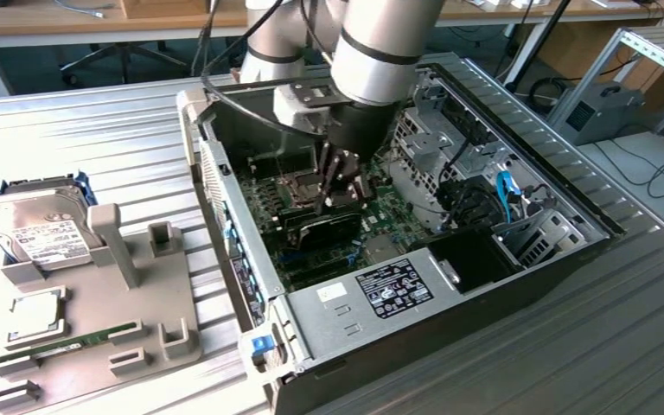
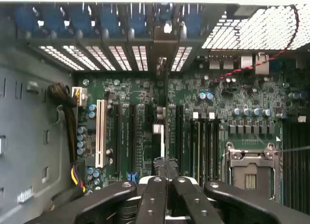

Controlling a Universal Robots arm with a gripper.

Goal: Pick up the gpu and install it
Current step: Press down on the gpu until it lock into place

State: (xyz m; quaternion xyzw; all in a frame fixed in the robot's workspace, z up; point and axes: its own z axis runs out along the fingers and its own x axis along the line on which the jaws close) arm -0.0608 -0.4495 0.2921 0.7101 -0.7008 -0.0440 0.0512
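My gripper [image 1: 339, 186] reaches down into the open computer case [image 1: 424, 337] and is shut on the gpu [image 1: 321, 226], a dark card with a black fan face that stands upright over the green motherboard [image 1: 384, 207]. In the wrist view the gpu [image 2: 164, 137] appears edge-on as a thin line running from the gripper [image 2: 163, 181] toward the rear bracket openings [image 2: 162, 54]. It lines up between the long black expansion slots [image 2: 131, 137]. I cannot tell whether its edge sits in a slot.
A white slot [image 2: 100, 132] and the bare processor socket [image 2: 249, 171] flank the card. Outside the case, a grey fixture [image 1: 107, 303] holds a hard drive [image 1: 38, 233], a processor [image 1: 35, 316] and a memory stick [image 1: 67, 344]. The power supply [image 1: 390, 290] fills the case's near corner.
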